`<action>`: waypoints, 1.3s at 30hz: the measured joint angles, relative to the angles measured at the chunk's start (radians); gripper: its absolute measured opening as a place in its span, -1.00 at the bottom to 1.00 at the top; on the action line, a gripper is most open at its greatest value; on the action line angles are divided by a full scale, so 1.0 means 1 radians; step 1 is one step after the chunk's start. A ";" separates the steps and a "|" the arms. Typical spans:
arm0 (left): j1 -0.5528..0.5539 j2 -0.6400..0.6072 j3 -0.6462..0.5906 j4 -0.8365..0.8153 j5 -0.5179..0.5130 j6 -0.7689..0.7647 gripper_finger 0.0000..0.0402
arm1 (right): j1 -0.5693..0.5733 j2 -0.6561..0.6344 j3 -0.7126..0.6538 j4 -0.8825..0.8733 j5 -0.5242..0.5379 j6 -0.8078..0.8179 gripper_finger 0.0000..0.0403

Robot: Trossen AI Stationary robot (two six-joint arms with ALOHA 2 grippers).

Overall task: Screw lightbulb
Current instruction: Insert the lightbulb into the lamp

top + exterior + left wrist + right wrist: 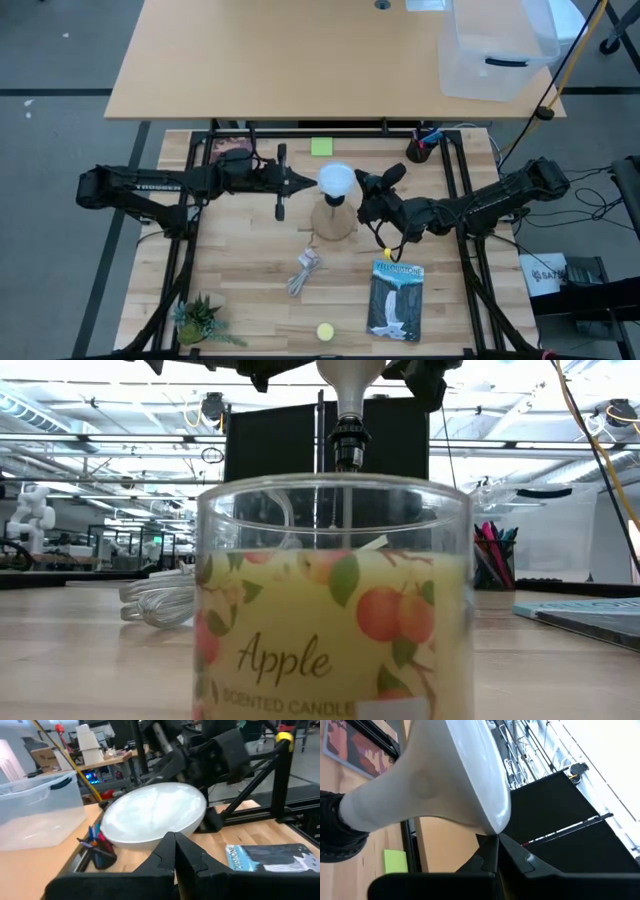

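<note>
Seating the lightbulb (336,180) atop the wooden base (333,222).
Both clenched pincers, left (310,181) and right (362,184), flank its dome; next, turning it likely needs a regrip.

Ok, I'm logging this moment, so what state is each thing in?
lightbulb: upright, screw end down in the wooden base's socket.
wooden base: standing on the table.
left claw: shut, tips at the bulb's dome.
right claw: shut, against the dome's other side.
candle jar: upright, no lid.
</note>
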 joint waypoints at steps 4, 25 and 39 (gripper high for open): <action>0.030 0.000 0.000 -0.003 0.000 0.002 -1.00 | 0.021 -0.001 -0.001 -0.002 0.018 0.031 -1.00; 0.091 0.001 0.000 0.035 -0.054 -0.028 -1.00 | 0.115 0.001 0.000 -0.113 -0.091 0.265 -1.00; -0.060 -0.062 0.000 0.066 0.046 -0.004 -1.00 | -0.021 0.001 0.000 -0.118 -0.025 0.248 -1.00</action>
